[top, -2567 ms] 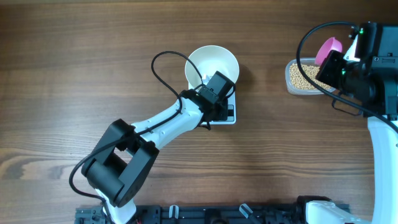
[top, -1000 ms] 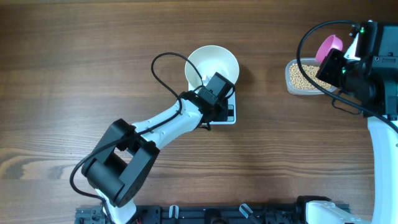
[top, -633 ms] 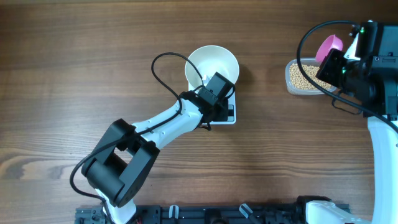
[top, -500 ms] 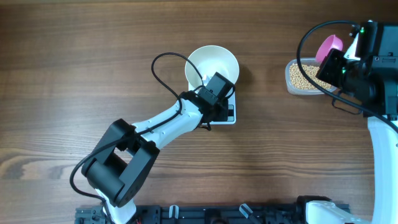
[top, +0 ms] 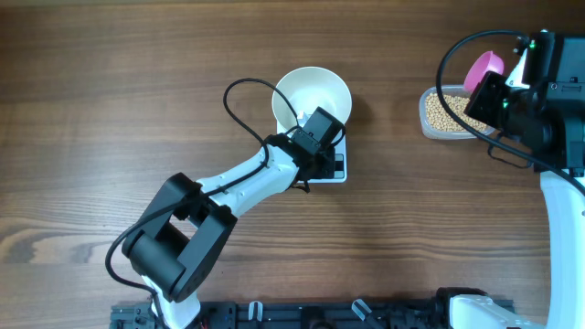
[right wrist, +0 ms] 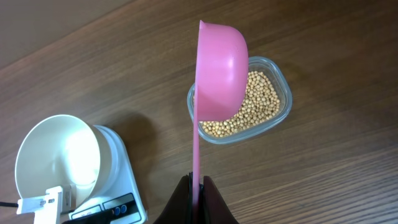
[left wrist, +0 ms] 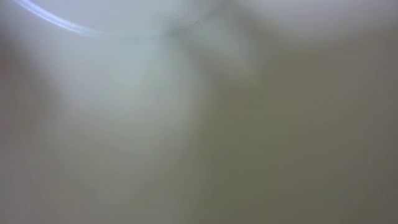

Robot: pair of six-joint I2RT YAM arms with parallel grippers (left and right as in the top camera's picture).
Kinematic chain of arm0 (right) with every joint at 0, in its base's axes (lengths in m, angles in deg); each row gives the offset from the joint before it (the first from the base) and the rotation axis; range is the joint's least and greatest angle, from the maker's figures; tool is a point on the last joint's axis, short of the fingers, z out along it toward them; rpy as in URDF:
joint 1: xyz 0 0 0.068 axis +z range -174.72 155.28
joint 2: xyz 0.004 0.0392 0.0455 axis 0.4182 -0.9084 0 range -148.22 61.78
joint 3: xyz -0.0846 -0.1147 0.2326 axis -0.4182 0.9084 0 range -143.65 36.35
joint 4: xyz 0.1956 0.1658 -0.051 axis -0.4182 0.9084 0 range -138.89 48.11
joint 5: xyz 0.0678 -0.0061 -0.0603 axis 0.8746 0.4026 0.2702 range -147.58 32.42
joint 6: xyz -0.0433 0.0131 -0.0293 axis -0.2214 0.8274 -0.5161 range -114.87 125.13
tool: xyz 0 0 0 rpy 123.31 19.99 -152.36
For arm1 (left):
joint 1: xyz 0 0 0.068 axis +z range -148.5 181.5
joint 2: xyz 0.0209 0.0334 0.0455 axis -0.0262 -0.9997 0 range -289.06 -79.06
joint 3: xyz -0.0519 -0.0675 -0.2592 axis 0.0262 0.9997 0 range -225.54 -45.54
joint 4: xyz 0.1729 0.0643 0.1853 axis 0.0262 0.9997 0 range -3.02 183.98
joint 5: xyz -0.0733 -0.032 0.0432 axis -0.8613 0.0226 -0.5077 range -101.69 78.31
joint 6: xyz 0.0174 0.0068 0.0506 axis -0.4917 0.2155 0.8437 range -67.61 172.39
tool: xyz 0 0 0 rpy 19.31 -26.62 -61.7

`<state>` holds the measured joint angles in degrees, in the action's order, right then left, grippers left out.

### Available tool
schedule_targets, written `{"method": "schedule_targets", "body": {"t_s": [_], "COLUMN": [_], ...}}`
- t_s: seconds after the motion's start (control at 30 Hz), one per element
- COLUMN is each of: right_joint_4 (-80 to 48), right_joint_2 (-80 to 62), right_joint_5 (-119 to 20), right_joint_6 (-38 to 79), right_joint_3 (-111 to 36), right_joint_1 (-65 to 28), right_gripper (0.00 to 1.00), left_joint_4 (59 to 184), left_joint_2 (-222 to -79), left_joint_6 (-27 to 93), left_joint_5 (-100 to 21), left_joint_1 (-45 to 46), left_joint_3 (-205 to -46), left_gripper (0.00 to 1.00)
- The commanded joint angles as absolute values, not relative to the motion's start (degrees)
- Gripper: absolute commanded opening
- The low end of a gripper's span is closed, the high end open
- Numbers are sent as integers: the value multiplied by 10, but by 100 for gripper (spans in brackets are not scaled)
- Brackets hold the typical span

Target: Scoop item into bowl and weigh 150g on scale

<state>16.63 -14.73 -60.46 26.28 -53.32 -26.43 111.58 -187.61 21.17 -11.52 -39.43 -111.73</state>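
Brown wood-grain tabletop [top: 110, 82] fills the overhead view, with the scale [top: 339, 170] near its middle and the bowl [top: 315, 87] sitting on top of it, its inside showing plain white. The left arm [top: 242, 178] reaches in from the near edge to the buttons on the scale's front edge. The left jaws are together, but the left wrist view is only a pale, out-of-focus blur, so whether they press a button cannot be told. Well apart to the right stands a clear plastic tub [right wrist: 287, 93] holding the beans [right wrist: 261, 99], which lie in a layer across its bottom. The right jaws are clamped on the lower end of the thin handle of a pink scoop [right wrist: 219, 65]. From the right wrist view the handle runs straight up from the jaws and the scoop's cup hangs over the tub's left part. Its rounded back faces the camera, so its inside is hidden, and it is held clear above the beans. The same view shows the scale's front edge with its dark buttons [right wrist: 118, 204] below the bowl, left of the tub.
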Motion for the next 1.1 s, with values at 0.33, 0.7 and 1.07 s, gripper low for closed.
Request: {"method": "schedule_targets", "body": {"t_s": [0.33,0.7,1.07], "right_joint_4": [163,163,163], "right_joint_2": [-148,-148,-148], "right_joint_5": [-617,-616,-616], "right_joint_6": [261,262,262], "right_joint_3": [-538,-538,-538], "right_joint_1": [-266,-266,-266], "right_gripper": [4,4,4], "left_joint_4": [1136,1122,1118], "left_joint_2": [-1895,-1895,-1898], "left_joint_6": [206,206,206], "left_joint_5": [-92,-92,-90], "left_joint_1": [-395,-395,-395], "left_joint_3": [-1110,-1110,-1110], "left_gripper": [4,4,4]}}
